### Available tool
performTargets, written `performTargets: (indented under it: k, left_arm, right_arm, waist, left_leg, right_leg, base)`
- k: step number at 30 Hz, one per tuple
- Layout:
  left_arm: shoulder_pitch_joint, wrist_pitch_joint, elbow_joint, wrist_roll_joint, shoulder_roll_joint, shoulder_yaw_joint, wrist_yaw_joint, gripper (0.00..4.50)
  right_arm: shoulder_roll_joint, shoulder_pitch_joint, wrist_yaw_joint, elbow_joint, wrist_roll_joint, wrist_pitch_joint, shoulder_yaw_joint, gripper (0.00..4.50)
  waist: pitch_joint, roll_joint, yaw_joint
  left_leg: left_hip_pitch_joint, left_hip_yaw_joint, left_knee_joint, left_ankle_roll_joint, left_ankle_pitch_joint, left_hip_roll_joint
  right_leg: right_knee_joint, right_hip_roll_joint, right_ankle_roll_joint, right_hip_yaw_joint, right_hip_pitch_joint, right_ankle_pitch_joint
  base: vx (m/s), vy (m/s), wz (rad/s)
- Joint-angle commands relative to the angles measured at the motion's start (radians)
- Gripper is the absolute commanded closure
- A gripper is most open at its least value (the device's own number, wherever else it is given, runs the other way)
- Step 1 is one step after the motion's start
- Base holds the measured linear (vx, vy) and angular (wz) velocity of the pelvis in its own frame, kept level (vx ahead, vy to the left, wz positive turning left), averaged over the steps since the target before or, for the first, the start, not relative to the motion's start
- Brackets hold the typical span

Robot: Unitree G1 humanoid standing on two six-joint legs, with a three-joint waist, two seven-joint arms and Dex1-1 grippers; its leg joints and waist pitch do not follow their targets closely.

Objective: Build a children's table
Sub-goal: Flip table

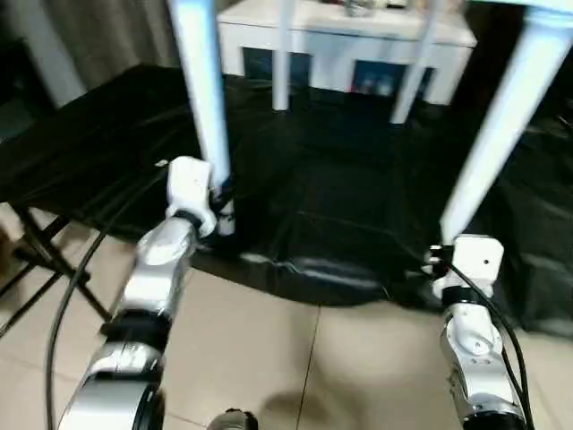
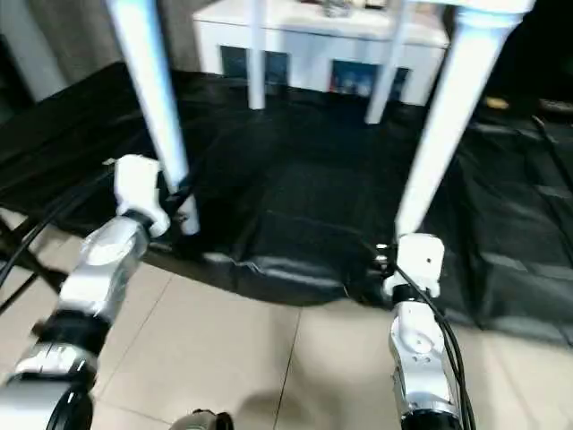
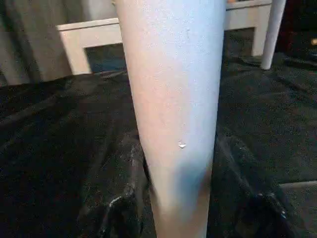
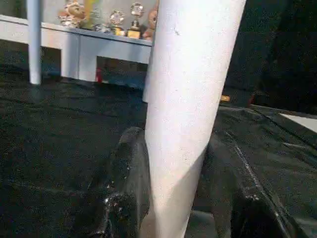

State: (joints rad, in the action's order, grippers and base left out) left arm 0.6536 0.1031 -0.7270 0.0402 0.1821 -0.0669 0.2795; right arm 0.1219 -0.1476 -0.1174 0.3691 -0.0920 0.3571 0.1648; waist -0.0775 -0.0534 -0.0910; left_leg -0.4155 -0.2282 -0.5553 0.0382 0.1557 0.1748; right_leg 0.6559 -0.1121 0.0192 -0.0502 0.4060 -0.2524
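The children's table [image 1: 528,18] stands upright on its four legs on the black tabletop [image 1: 340,206], its top at the 12 o'clock edge of the head views. The left hand [image 1: 219,202] is closed around the near left leg [image 1: 204,98], low down, close to the foot. In the left wrist view one black finger [image 3: 124,198] presses each side of this leg. The right hand [image 1: 440,260] holds the near right leg [image 1: 501,125] in the same way, near its foot, which is at about 4 o'clock from the middle of the scene. The two far legs [image 1: 281,63] stand toward 12 o'clock, before a white cabinet [image 1: 349,40].

I judge the table to be light, hollow plastic, stiff but smooth and round, so a leg can turn or slip between the fingers. A low hold gives little control; the tapered legs are thicker higher up, and a grip there would likely be firmer.
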Motion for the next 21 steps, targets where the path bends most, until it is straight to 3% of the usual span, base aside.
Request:
performTargets:
  k: [1,2,3,4,5,6,7,8,9,10,11,12,13,14,15,16,17,18,19,20,21]
  left_arm:
    - [0.030,0.063,-0.003,-0.050,0.031,-0.009,-0.035,2.91]
    - [0.030,0.070,-0.010,-0.046,0.030,-0.011,-0.037,2.91]
    - [0.025,0.076,-0.014,-0.044,0.031,-0.012,-0.041,2.91]
    - [0.021,0.079,-0.014,-0.045,0.033,-0.012,-0.045,2.91]
    - [0.017,0.082,-0.014,-0.046,0.035,-0.011,-0.050,2.91]
    - [0.008,0.085,-0.007,-0.050,0.037,-0.010,-0.061,2.91]
    - [0.005,0.097,-0.008,-0.048,0.037,-0.012,-0.069,2.91]
    - [0.000,0.114,-0.001,-0.031,0.033,-0.019,-0.058,2.91]
    - [0.000,0.121,-0.002,-0.026,0.033,-0.019,-0.054,2.91]
    - [-0.004,0.121,0.010,-0.016,0.032,-0.021,-0.044,2.91]
    - [-0.007,0.124,0.014,-0.011,0.031,-0.023,-0.038,2.56]
    - [-0.015,0.127,0.029,-0.003,0.031,-0.024,-0.028,2.35]
    - [-0.026,0.125,0.050,0.005,0.031,-0.026,-0.019,2.21]
    - [-0.055,0.123,0.101,0.023,0.031,-0.031,-0.001,2.15]
    - [-0.065,0.124,0.118,0.028,0.031,-0.033,0.002,2.15]
    - [-0.083,0.130,0.148,0.045,0.028,-0.037,0.009,1.92]
    - [-0.089,0.133,0.158,0.049,0.028,-0.039,0.009,1.92]
    - [-0.093,0.132,0.167,0.050,0.029,-0.039,0.009,1.84]
    - [-0.099,0.136,0.176,0.049,0.031,-0.036,0.014,1.79]
    - [-0.101,0.140,0.179,0.048,0.033,-0.034,0.019,1.74]
    - [-0.108,0.141,0.191,0.046,0.034,-0.030,0.022,1.63]
  right_arm:
    - [0.023,-0.018,0.077,0.002,0.016,-0.014,-0.020,3.18]
    - [0.026,-0.021,0.075,0.004,0.006,-0.015,-0.029,3.18]
    - [0.027,-0.032,0.080,0.015,0.007,-0.025,-0.035,3.18]
    - [0.026,-0.043,0.096,0.028,0.021,-0.037,-0.036,3.18]
    - [0.025,-0.054,0.112,0.040,0.036,-0.049,-0.038,3.18]
    - [0.024,-0.075,0.148,0.062,0.064,-0.070,-0.041,3.18]
    - [0.026,-0.098,0.180,0.084,0.080,-0.080,-0.047,3.18]
    - [0.028,-0.134,0.209,0.112,0.091,-0.081,-0.052,3.18]
    - [0.026,-0.143,0.223,0.117,0.103,-0.082,-0.050,2.83]
    - [0.026,-0.155,0.225,0.120,0.102,-0.080,-0.051,2.83]
    - [0.027,-0.162,0.227,0.122,0.103,-0.079,-0.053,2.62]
    - [0.025,-0.171,0.246,0.120,0.117,-0.078,-0.055,2.48]
    - [0.025,-0.178,0.257,0.117,0.121,-0.077,-0.059,2.43]
    - [0.024,-0.194,0.283,0.109,0.133,-0.074,-0.069,2.34]
    - [0.024,-0.197,0.289,0.105,0.137,-0.074,-0.071,2.34]
    - [0.023,-0.203,0.291,0.098,0.142,-0.072,-0.072,2.09]
    - [0.023,-0.206,0.298,0.097,0.146,-0.071,-0.071,2.09]
    - [0.022,-0.208,0.301,0.095,0.147,-0.068,-0.071,2.02]
    - [0.021,-0.211,0.304,0.091,0.148,-0.065,-0.071,1.95]
    - [0.021,-0.212,0.306,0.089,0.149,-0.064,-0.072,1.83]
    - [0.016,-0.213,0.314,0.079,0.154,-0.063,-0.074,1.71]
  waist:
    - [0.080,0.051,-0.009]
    - [0.053,0.047,0.007]
    - [0.039,0.050,0.025]
    - [0.056,0.022,0.007]
    - [0.068,-0.001,0.016]
    - [0.079,-0.013,0.047]
    - [0.069,-0.039,0.069]
    - [0.062,-0.033,0.083]
    - [0.059,-0.038,0.084]
    - [0.045,-0.031,0.069]
    - [0.045,-0.036,-0.004]
    - [0.052,-0.009,-0.015]
    - [0.064,0.070,0.011]
    - [0.064,0.068,0.007]
    - [0.071,0.080,0.012]
    - [0.088,0.058,-0.019]
    - [0.094,0.052,0.001]
    - [0.100,0.027,0.001]
    - [0.096,0.022,0.010]
    - [0.089,0.028,0.016]
    - [0.083,0.035,0.021]
  left_leg:
    - [0.099,0.000,0.006,0.088,0.556,0.018]
    - [0.134,0.076,-0.177,0.001,0.281,-0.018]
    - [0.031,0.113,-0.167,-0.019,0.186,-0.050]
    - [0.020,0.120,-0.064,0.014,0.243,-0.010]
    - [0.076,0.118,-0.033,0.024,0.345,0.000]
    - [0.095,0.123,0.009,0.012,0.547,0.021]
    - [0.081,0.137,0.050,-0.003,0.681,0.042]
    - [0.075,0.138,0.078,-0.016,0.777,0.056]
    - [0.070,0.137,0.089,-0.017,0.815,0.064]
    - [0.028,0.121,0.149,-0.006,0.911,0.093]
    - [-0.017,0.078,0.190,0.000,0.933,0.109]
    - [0.003,0.060,0.161,-0.012,0.845,0.103]
    - [0.157,0.059,-0.089,0.042,0.516,0.013]
    - [0.113,0.080,-0.182,-0.001,0.224,-0.010]
    - [0.031,0.102,-0.157,-0.015,0.169,-0.016]
    - [0.006,0.118,-0.059,0.008,0.116,0.006]
    - [0.041,0.104,-0.029,-0.003,0.115,0.012]
    - [0.055,0.100,-0.020,-0.001,0.149,0.017]
    - [0.064,0.092,-0.011,-0.006,0.241,0.031]
    - [0.055,0.087,-0.007,0.000,0.293,0.027]
    - [0.046,0.086,0.003,0.015,0.362,0.025]
  right_leg:
    - [-0.145,-0.040,0.002,0.048,0.039,-0.643]
    - [-0.274,-0.148,0.006,0.104,0.088,-0.973]
    - [-0.216,-0.129,0.021,0.096,-0.011,-0.938]
    - [-0.171,-0.101,0.013,0.033,-0.064,-0.807]
    - [-0.167,-0.062,0.037,0.002,-0.035,-0.652]
    - [-0.132,0.009,0.090,-0.020,-0.021,-0.346]
    - [-0.120,0.011,0.114,-0.035,-0.051,-0.172]
    - [-0.115,0.012,0.098,-0.053,-0.070,-0.129]
    - [-0.100,0.010,0.089,-0.059,-0.082,-0.120]
    - [-0.005,0.019,0.068,-0.065,-0.115,-0.108]
    - [0.100,0.028,0.031,-0.029,-0.133,-0.092]
    - [0.108,0.023,0.009,0.023,-0.121,-0.197]
    - [-0.160,-0.056,-0.054,0.068,0.053,-0.883]
    - [-0.215,-0.103,-0.054,0.126,0.051,-1.156]
    - [-0.174,-0.115,-0.044,0.136,-0.034,-1.055]
    - [-0.107,-0.073,-0.022,0.101,-0.070,-0.708]
    - [-0.072,0.000,0.035,0.060,-0.024,-0.297]
    - [-0.068,0.009,0.080,0.049,-0.020,-0.210]
    - [-0.085,0.005,0.156,0.043,-0.011,-0.159]
    - [-0.091,0.009,0.173,0.041,-0.017,-0.182]
    - [-0.102,0.003,0.159,0.036,-0.027,-0.275]
  base:
    - [-0.058,-0.075,0.15]
    - [-0.058,-0.075,0.15]
    - [0.050,-0.010,-0.29]
    - [-0.007,0.024,-0.21]
    - [-0.007,0.024,-0.21]
    - [-0.110,-0.004,0.17]
    - [-0.105,0.005,-0.03]
    - [-0.105,0.005,-0.03]
    - [-0.114,0.021,-0.05]
    - [-0.132,-0.042,0.12]
    - [-0.132,-0.042,0.12]
    - [-0.034,-0.152,0.18]
    - [-0.043,-0.199,0.07]
    - [-0.043,-0.199,0.07]
    - [-0.016,-0.106,-0.22]
    - [0.026,-0.050,-0.08]
    - [0.026,-0.050,-0.08]
    - [-0.069,-0.074,0.29]
    - [0.000,0.000,0.00]
    - [0.000,0.000,0.00]
    - [0.000,0.000,0.00]
